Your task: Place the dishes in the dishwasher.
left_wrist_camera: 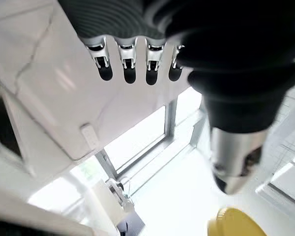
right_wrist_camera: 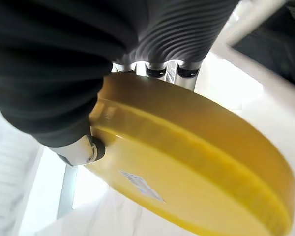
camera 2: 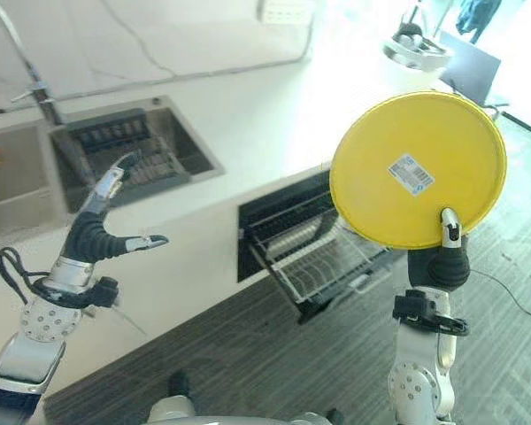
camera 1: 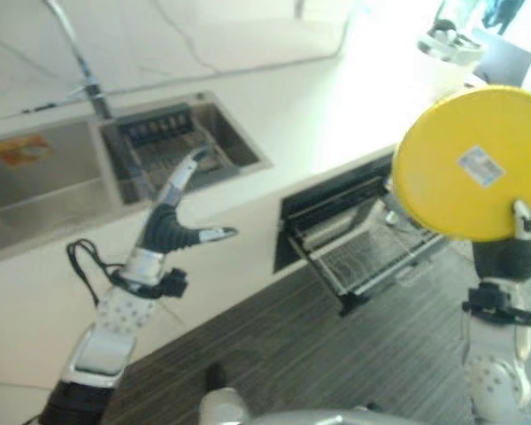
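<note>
A round yellow plate (camera 2: 416,168) with a white sticker on its underside stands upright in the air at the right, above the dishwasher's pulled-out wire rack (camera 2: 323,261). My right hand (camera 2: 444,252) is shut on the plate's lower edge, thumb on the underside. In the right wrist view the plate (right_wrist_camera: 196,172) lies between thumb and fingers. My left hand (camera 1: 173,226) hovers open over the white counter near the sink, fingers straight and thumb out, holding nothing. The plate's edge (left_wrist_camera: 233,223) appears in the left wrist view beyond the left hand (left_wrist_camera: 137,61).
A white counter (camera 1: 319,115) runs across, with a steel double sink (camera 1: 88,168) and tap (camera 1: 80,57) at the left. A dark drying rack sits in the sink's right basin (camera 1: 173,146). The open dishwasher (camera 1: 354,235) juts over the dark wood floor (camera 1: 336,354).
</note>
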Robot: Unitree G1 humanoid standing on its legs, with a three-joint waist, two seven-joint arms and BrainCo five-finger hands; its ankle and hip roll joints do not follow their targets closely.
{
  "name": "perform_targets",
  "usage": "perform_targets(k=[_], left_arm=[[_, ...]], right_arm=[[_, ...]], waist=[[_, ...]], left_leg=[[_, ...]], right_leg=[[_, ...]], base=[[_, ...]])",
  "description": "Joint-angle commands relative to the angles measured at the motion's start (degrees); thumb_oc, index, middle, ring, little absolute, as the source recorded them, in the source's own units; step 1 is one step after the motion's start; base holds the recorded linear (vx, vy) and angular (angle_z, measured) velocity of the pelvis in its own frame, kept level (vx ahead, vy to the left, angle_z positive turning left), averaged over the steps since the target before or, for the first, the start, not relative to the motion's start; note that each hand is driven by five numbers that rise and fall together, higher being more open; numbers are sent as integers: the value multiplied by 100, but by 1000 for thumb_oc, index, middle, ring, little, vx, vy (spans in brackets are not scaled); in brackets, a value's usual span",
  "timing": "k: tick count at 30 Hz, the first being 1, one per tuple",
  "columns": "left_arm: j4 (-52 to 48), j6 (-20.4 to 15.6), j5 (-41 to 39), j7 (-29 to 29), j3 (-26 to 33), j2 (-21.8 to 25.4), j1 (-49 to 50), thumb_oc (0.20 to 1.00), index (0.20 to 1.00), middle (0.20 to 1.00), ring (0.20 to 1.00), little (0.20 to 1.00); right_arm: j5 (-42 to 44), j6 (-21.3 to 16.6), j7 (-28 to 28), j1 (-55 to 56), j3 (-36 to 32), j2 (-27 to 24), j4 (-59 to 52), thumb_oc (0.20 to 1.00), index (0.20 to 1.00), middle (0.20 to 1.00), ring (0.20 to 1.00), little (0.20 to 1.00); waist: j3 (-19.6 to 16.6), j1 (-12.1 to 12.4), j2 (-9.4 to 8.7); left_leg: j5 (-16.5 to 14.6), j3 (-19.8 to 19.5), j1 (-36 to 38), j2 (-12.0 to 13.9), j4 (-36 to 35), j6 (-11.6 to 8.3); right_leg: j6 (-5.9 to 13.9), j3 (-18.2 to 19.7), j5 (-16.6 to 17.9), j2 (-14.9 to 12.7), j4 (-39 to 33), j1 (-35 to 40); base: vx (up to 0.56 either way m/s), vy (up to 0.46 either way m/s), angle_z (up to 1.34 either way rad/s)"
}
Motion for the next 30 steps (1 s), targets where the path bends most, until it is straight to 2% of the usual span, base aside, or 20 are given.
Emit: perform_targets(k=[1,3,5,6,7,8,9,10,12,13,16,19,21,24,26,27,29,30], left_arm=[[-383,-113,-27,163,308,278,-614,1000,1000,1000,1000,1000],[-352,-13,-100,297,183,139,-466,1000,1000,1000,1000,1000],[-492,-246,60,166,274,22,-73,1000,1000,1000,1000,1000],[-556,-379,106,59,317,-3,81,1000,1000,1000,1000,1000],[-550,-451,2,-2,365,0,178,1000,1000,1000,1000,1000],[-530,-537,-31,39,459,15,363,1000,1000,1000,1000,1000],[-526,-572,-37,8,548,15,478,1000,1000,1000,1000,1000],[-522,-579,-95,-71,566,22,482,1000,1000,1000,1000,1000],[-488,-537,-93,-238,431,8,295,1000,1000,1000,1000,1000],[-435,-495,-144,-296,347,21,122,1000,1000,1000,1000,1000],[-392,-385,-161,-231,284,40,-79,1000,1000,1000,1000,1000],[-405,-534,-229,-347,288,63,-121,1000,1000,1000,1000,1000],[-413,-507,-298,-383,266,29,-128,1000,1000,1000,1000,1000],[-339,-459,-298,-491,136,-1,-101,1000,1000,1000,1000,1000],[-286,-537,-143,-527,28,10,-99,1000,1000,1000,1000,1000],[-241,-549,60,-560,-48,76,-214,1000,1000,1000,1000,1000],[-139,-390,170,-540,-180,183,-411,1000,1000,1000,1000,1000],[-38,-327,122,-488,-251,255,-448,1000,1000,1000,1000,1000]], right_arm=[[-193,-153,412,-1234,248,-224,-616,200,200,200,200,200],[-269,291,351,-1517,587,-278,-498,200,200,200,200,200],[-183,455,444,-1268,554,-460,-649,200,200,200,200,200],[-77,449,507,-1060,468,-568,-764,200,200,200,200,200],[-81,370,566,-986,472,-619,-758,200,200,200,200,200],[-42,369,721,-981,533,-674,-744,200,200,200,200,200],[-49,316,729,-976,584,-652,-753,200,200,200,200,200],[-125,276,701,-968,660,-572,-775,200,200,200,200,200],[-490,123,456,-983,869,-359,-804,200,200,200,200,200],[-680,57,357,-1011,928,-318,-795,200,200,200,200,200],[-781,80,377,-1123,946,-360,-731,200,200,200,200,200],[-633,216,561,-1088,818,-391,-677,200,200,200,200,200],[-638,202,626,-1090,812,-345,-631,200,200,200,200,200],[-803,-48,550,-1104,834,-254,-575,200,200,200,200,200],[-1071,-309,447,-1073,841,-233,-576,200,200,200,200,200],[-1244,-476,354,-1095,856,-239,-514,200,200,200,200,200],[-1400,-686,194,-1138,921,-234,-436,200,200,200,200,200],[-1614,-823,81,-1132,911,-270,-403,200,200,200,200,200]], waist=[[-85,-26,-2],[-85,-48,76],[-80,-56,72],[-88,-78,48],[-75,-4,40],[-76,119,74],[-104,181,132],[-124,209,187],[-153,236,227],[-160,230,204],[-205,243,155],[-229,259,95],[-200,326,32],[-152,371,-52],[-70,374,-110],[-18,357,-156],[-7,336,-192],[-13,263,-182]], left_leg=[[-629,269,897,-204,-96,-72],[-458,393,898,26,-58,-173],[-383,669,716,0,289,-157],[-460,839,543,-93,575,-107],[-772,533,428,-483,837,19],[-957,153,357,-1011,819,193],[-906,92,413,-1177,620,263],[-800,187,482,-1226,379,289],[-600,403,596,-1328,-75,325],[-605,410,606,-1341,-128,342],[-730,243,633,-1448,-128,444],[-807,315,716,-1485,-128,553],[-840,333,740,-1529,-128,624],[-883,159,712,-1617,-128,796],[-826,-12,596,-1718,-93,930],[-812,-95,528,-1735,-65,931],[-827,-151,502,-1728,-69,893],[-877,-236,558,-1705,-97,861]], right_leg=[[93,111,327,-303,-201,-60],[-49,225,59,-1,-175,-83],[-217,174,17,197,-284,32],[-290,74,-8,236,-329,68],[-322,97,-73,286,-352,125],[-338,199,-71,370,-370,98],[-345,204,-98,452,-356,101],[-347,131,-120,515,-337,114],[-321,-121,-106,559,-298,160],[-329,-245,-122,574,-256,177],[-329,-273,-214,583,-152,176],[-286,-339,-342,476,185,94],[-292,-431,-403,385,422,73],[-309,-223,-431,468,1043,-54],[-326,204,-327,568,1667,-262],[-356,395,-307,580,1485,-300],[-342,465,-204,432,890,-183],[-280,625,-5,343,541,-226]], base=[[-92,-510,0],[-48,-491,10],[-40,-479,3],[-44,-439,37],[0,-391,77],[89,-243,84],[111,-156,38],[132,-81,-10],[124,-20,24],[100,57,61],[141,169,51],[219,279,7],[200,296,-6],[163,228,0],[67,102,6],[0,-80,10],[12,-206,34],[70,-291,33]])
